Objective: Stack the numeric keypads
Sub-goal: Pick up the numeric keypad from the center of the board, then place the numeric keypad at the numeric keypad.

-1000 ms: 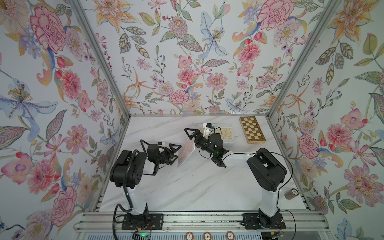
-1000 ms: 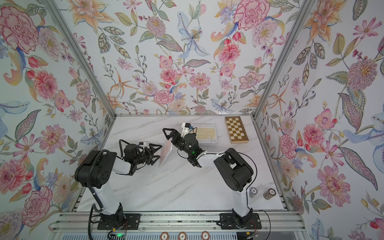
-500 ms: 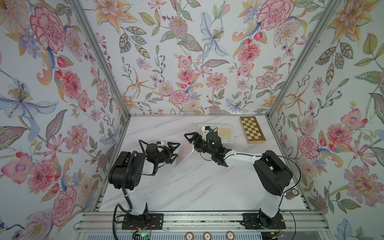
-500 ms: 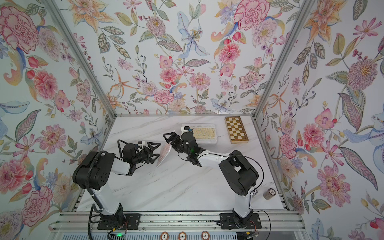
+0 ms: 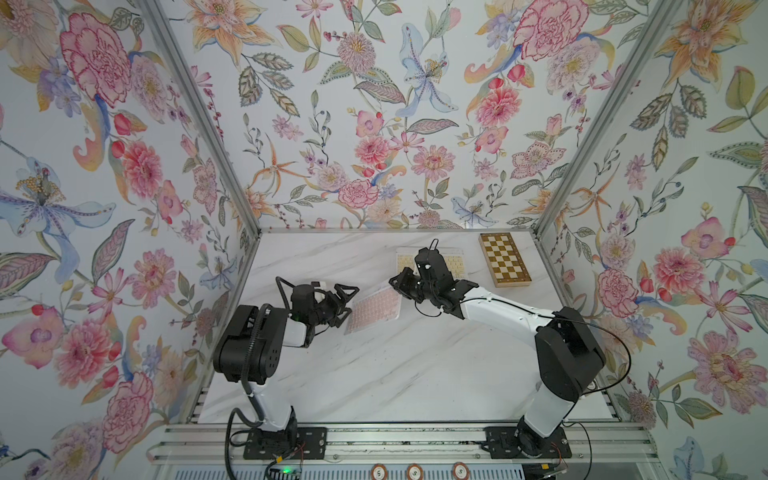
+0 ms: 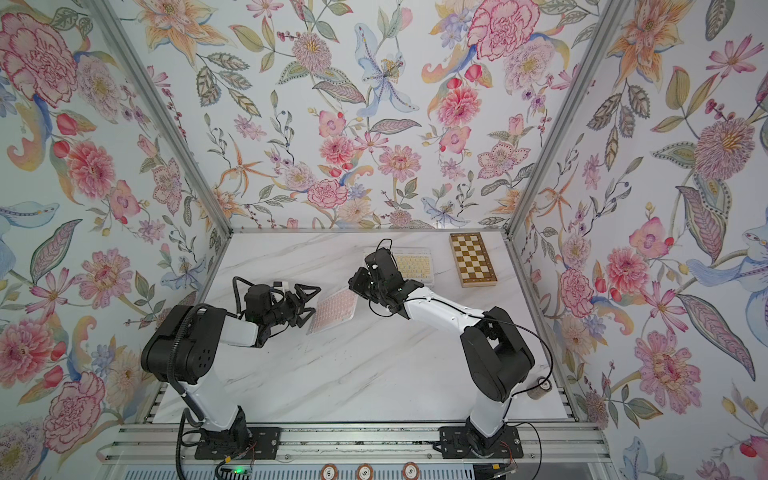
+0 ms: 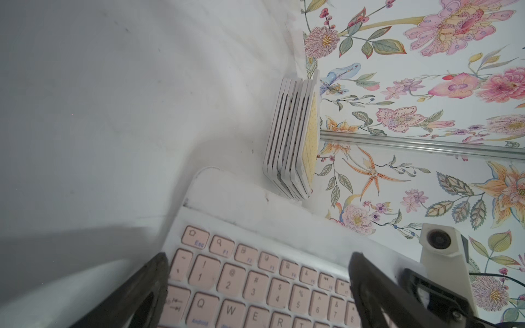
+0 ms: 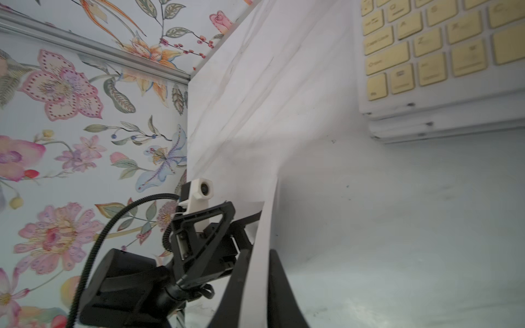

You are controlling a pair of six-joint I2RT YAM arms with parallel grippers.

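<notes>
Tilting over the mid tabletop (image 5: 374, 374), one pink keypad (image 5: 376, 309), not yet stacked. Left claw (image 5: 350, 306): spread wide at its near edge, apparently gripping nothing. Right claw (image 5: 397, 286): clenched on its thin far edge. Farther back: stack of keypads (image 5: 459, 262), several deep, yellow-keyed unit on top, judged done. Beside it at the rear: chessboard (image 5: 505, 259), no part of the job. Remaining: pink keypad onto stack.

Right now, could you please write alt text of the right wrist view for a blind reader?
The right gripper is shut on the edge of a slim keypad, seen edge-on over the marble table. Beyond it the left gripper stands open, and a stack of keypads, yellow keys on top, lies nearby.
</notes>
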